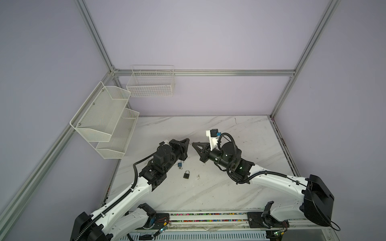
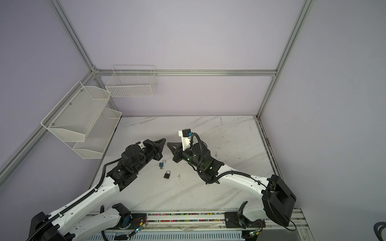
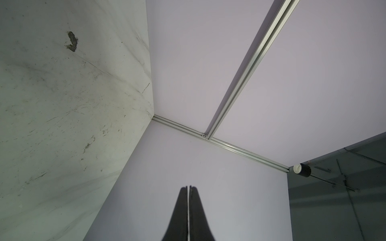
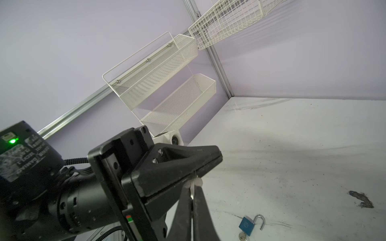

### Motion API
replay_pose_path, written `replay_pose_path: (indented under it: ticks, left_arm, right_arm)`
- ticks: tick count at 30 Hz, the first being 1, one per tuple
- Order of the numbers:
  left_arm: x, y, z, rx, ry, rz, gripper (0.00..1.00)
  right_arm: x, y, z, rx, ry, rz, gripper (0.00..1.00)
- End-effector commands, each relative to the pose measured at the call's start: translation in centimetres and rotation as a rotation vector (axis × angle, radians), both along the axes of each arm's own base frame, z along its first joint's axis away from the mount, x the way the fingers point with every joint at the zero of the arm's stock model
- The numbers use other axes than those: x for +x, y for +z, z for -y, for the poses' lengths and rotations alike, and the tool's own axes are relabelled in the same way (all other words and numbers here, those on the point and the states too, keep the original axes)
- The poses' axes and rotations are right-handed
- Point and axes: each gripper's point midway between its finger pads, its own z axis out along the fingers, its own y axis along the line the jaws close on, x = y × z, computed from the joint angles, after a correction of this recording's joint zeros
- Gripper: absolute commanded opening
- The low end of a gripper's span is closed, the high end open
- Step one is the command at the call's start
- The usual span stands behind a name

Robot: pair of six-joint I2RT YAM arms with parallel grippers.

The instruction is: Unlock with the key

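Observation:
Both grippers meet in the air over the middle of the marble table (image 1: 229, 187). My right gripper (image 1: 193, 143) (image 4: 193, 183) is shut on a small silver key (image 4: 197, 182), whose round end sticks out past the fingertips. The left gripper (image 1: 188, 140) (image 4: 220, 159) is shut as well, and the key runs into the seam between its fingers. In the left wrist view the left gripper (image 3: 189, 186) shows only a thin bright line between its fingers. A dark padlock (image 1: 186, 174) with its shackle shut lies on the table below.
A blue padlock (image 1: 179, 164) (image 4: 247, 225) with an open shackle and a key in its base lies beside the dark one. White mesh shelves (image 1: 104, 121) and a wire basket (image 1: 151, 83) hang on the walls at the back left. A dark smear (image 4: 361, 199) marks the table.

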Motion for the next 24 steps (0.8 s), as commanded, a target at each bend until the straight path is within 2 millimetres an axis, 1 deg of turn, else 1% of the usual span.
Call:
replay_pose_path:
  ticks: [1, 2, 3, 6, 7, 9, 11, 13, 16, 20, 22, 24]
  left_arm:
    - [0.0, 0.8, 0.2, -0.009, -0.007, 0.024, 0.0]
    - [0.0, 0.9, 0.2, -0.008, -0.008, 0.027, 0.0]
    - [0.0, 0.9, 0.2, -0.005, -0.009, 0.028, 0.0]
    - [0.0, 1.1, 0.2, 0.011, -0.008, 0.041, 0.0]
    - [0.1, 1.3, 0.1, 0.022, -0.007, 0.049, 0.0]
    - [0.2, 1.7, 0.0, 0.045, -0.001, 0.067, 0.0]
    - [0.3, 2.0, -0.2, 0.081, 0.007, 0.086, 0.0]
    - [0.4, 2.1, -0.4, 0.13, 0.015, 0.104, 0.0]
    - [0.6, 2.5, -0.8, 0.212, 0.016, 0.153, 0.0]
    - [0.7, 2.9, -1.3, 0.372, -0.012, 0.227, 0.0]
    - [0.7, 3.7, -2.0, 0.506, -0.011, 0.3, 0.0]
    - [0.6, 4.3, -2.2, 0.634, -0.021, 0.369, 0.0]
  right_arm:
    - [-0.2, 1.3, -0.1, 0.014, 0.001, 0.036, 0.0]
    - [-0.2, 1.4, -0.1, 0.012, 0.0, 0.036, 0.01]
    - [-0.1, 1.4, -0.1, 0.008, 0.0, 0.036, 0.04]
    - [-0.2, 1.5, -0.1, 0.005, 0.001, 0.037, 0.15]
    - [-0.2, 1.7, 0.0, 0.007, 0.001, 0.037, 0.21]
    - [-0.2, 1.9, 0.1, 0.015, -0.004, 0.027, 0.26]
    - [-0.3, 2.2, 0.1, 0.019, 0.003, 0.014, 0.32]
    - [-0.5, 2.4, 0.2, 0.021, 0.01, -0.003, 0.4]
    - [-0.9, 3.0, 0.4, 0.029, 0.033, -0.037, 0.49]
    - [-1.2, 2.9, 0.7, 0.027, 0.09, -0.128, 0.54]
    - [-1.6, 2.5, 0.8, 0.035, 0.134, -0.192, 0.55]
    - [-2.2, 2.4, 1.0, 0.044, 0.18, -0.238, 0.56]
